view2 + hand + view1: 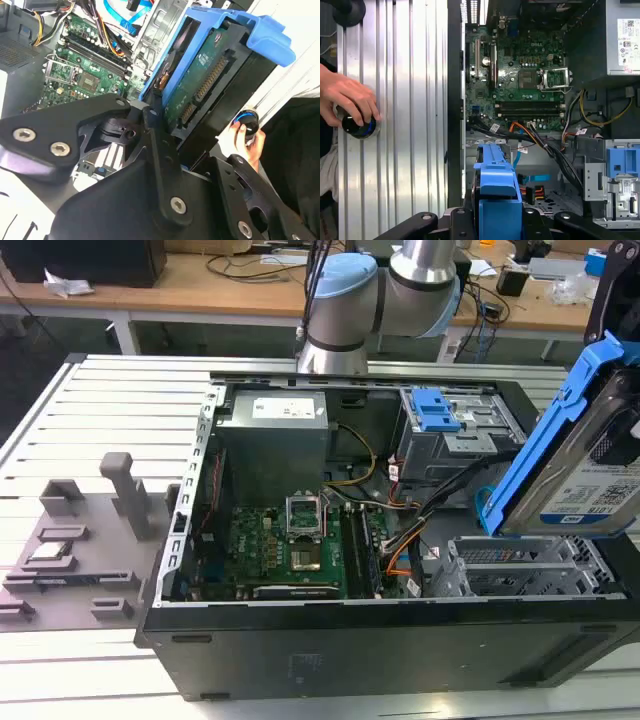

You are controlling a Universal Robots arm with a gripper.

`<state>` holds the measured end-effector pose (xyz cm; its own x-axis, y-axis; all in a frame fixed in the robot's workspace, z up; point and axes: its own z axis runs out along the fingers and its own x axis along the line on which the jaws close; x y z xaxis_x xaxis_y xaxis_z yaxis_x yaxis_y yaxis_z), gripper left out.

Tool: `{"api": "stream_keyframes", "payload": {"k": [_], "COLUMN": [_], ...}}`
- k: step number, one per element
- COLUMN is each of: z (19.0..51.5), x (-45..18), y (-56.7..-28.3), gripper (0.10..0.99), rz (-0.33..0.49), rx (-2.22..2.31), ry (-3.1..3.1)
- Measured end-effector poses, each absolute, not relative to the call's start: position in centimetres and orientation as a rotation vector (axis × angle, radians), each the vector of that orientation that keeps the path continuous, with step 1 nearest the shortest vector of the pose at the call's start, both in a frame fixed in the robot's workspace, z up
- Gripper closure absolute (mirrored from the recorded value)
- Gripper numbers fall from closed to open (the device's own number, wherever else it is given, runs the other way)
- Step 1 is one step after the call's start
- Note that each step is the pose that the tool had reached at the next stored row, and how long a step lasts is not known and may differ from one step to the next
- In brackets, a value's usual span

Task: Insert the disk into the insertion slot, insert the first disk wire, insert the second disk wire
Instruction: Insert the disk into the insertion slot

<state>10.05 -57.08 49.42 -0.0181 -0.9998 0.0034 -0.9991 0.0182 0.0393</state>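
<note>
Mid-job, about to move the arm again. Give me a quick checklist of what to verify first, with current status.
1. Grip: the gripper is shut on the disk: ok.
2. Disk seated in the insertion slot: not ok, it hangs tilted above it.
3. Slot bays free: cannot tell.
4. Wires clear of the slot: cannot tell.
5. Person's hand outside the computer case: ok, resting on a knob on the table.
</note>
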Motion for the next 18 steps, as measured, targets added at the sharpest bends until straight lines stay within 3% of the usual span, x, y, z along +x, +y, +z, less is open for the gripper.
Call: {"api": "stream_keyframes", "payload": {"k": [18], "z": [46.3], "x": [10.1], "y": [-57.0], "gripper": [0.725], "rz": [-0.043], "rx": [2.181], "ry": [-2.221]}}
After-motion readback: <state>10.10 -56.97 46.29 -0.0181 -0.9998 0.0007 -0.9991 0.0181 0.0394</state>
